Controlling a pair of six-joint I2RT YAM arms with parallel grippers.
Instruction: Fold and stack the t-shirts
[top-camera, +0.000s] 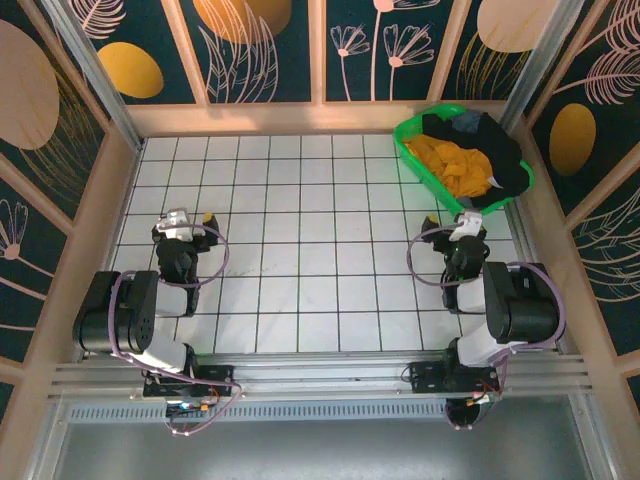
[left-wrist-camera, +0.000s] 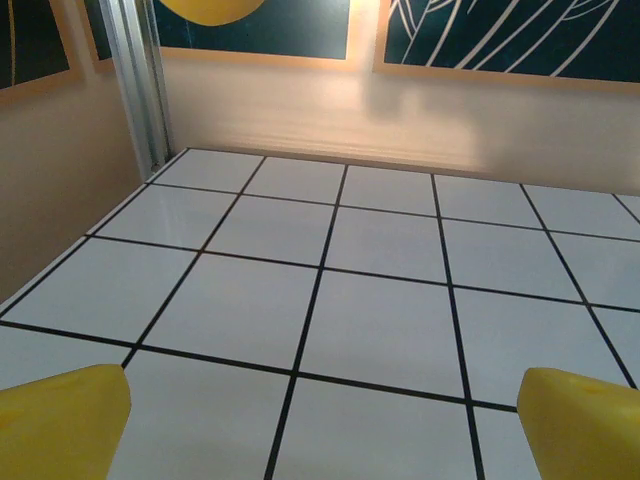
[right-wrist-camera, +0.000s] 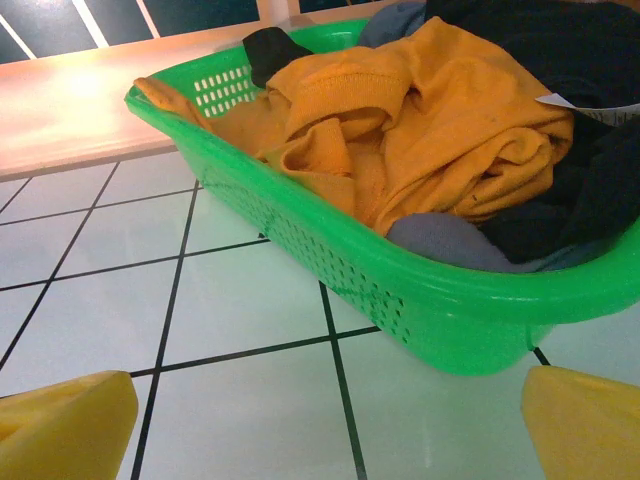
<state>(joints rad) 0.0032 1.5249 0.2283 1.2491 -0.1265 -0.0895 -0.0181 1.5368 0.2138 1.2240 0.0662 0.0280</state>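
A: Arms, quick?
B: My left arm (top-camera: 125, 315) and right arm (top-camera: 510, 300): black joints, white lower links, purplish cables (top-camera: 222, 258) looped at each wrist.
A: Front end?
B: My left fingers (left-wrist-camera: 60, 425) are plain yellow, blunt, smooth; right fingers (right-wrist-camera: 585, 425) the same. White block (top-camera: 178, 222) behind them.

Glossy white tabletop (top-camera: 300, 200), thin black grid lines. Pale wooden rim (top-camera: 260, 118) surrounds it. Dark teal wall panels (top-camera: 275, 50) carry cream leaf drawings, orange ovals. Silver metal corner post (left-wrist-camera: 135, 80). Warm light.
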